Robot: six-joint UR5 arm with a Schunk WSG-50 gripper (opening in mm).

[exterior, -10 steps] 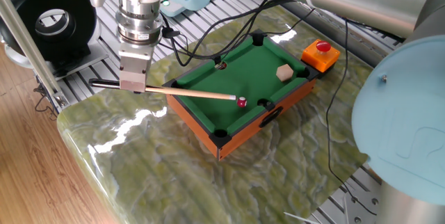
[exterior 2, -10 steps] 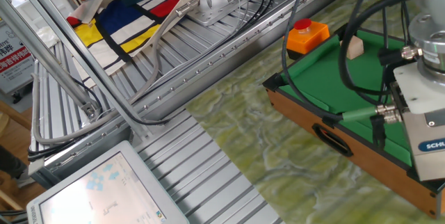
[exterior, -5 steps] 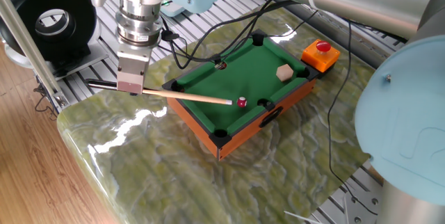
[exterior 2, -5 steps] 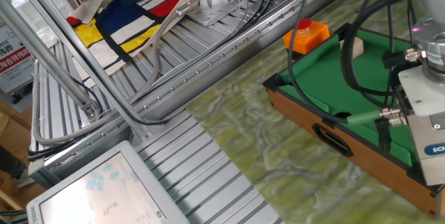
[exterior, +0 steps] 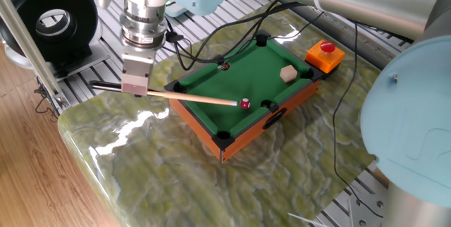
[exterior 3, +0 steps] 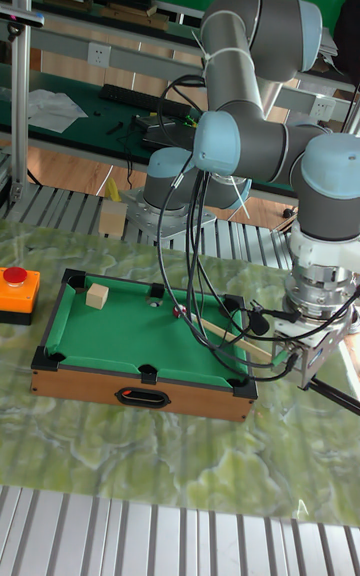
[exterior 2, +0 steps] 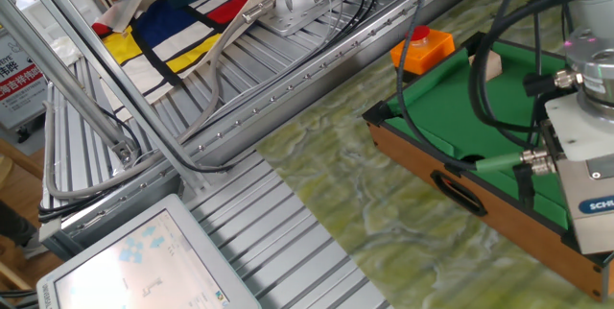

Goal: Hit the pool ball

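The pool ball [exterior: 244, 103], tiny, dark red and glossy, lies on the green felt of the small pool table [exterior: 239, 68] near a pocket at the front rail. In the tall fixed view the pool ball [exterior 3: 179, 312] sits by the far rail. My gripper [exterior: 134, 89] hangs to the left of the table, shut on a wooden cue stick [exterior: 190, 97]. The cue lies level over the felt, its tip a hair short of the ball. My gripper [exterior 3: 310, 360] stands at the table's right in the tall view. The other fixed view hides the ball.
A tan wooden cube [exterior: 287, 73] rests on the felt near the far end. A red button on an orange box [exterior: 324, 53] stands beyond the table. Cables [exterior: 204, 37] hang over the table's left part. The marbled tabletop [exterior: 141, 163] ends at the left.
The cue tip drew back a little from the ball, then edged slightly toward it again. The ball has not moved.
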